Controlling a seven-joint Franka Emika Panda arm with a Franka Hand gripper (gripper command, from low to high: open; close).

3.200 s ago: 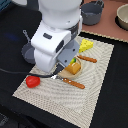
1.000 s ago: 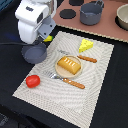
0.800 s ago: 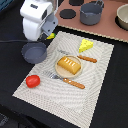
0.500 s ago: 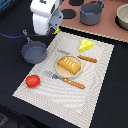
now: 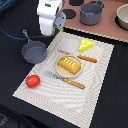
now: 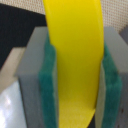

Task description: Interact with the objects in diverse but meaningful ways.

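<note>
In the wrist view, the yellow banana (image 6: 77,60) stands between the green pads (image 6: 50,85), and my gripper (image 6: 79,82) is shut on it. In the exterior view the gripper (image 5: 56,29) hangs over the mat's far corner, toward that view's left, with the banana almost hidden under the white hand. The golden-brown bread loaf (image 5: 69,65) lies on the round tan plate (image 5: 60,73) mid-mat. The yellow cheese wedge (image 5: 86,45) is beyond it. The red tomato (image 5: 32,80) sits at the mat's left edge.
A small grey pan (image 5: 34,52) lies off the beige mat (image 5: 95,92), just below the gripper in the exterior view. Orange-handled cutlery (image 5: 72,82) flanks the plate. A grey pot (image 5: 92,13) and a bowl (image 5: 123,16) stand on the brown surface behind.
The arm has left the plate, passed above the grey pan, and in the last second moved toward the back and the exterior view's right, still carrying the banana.
</note>
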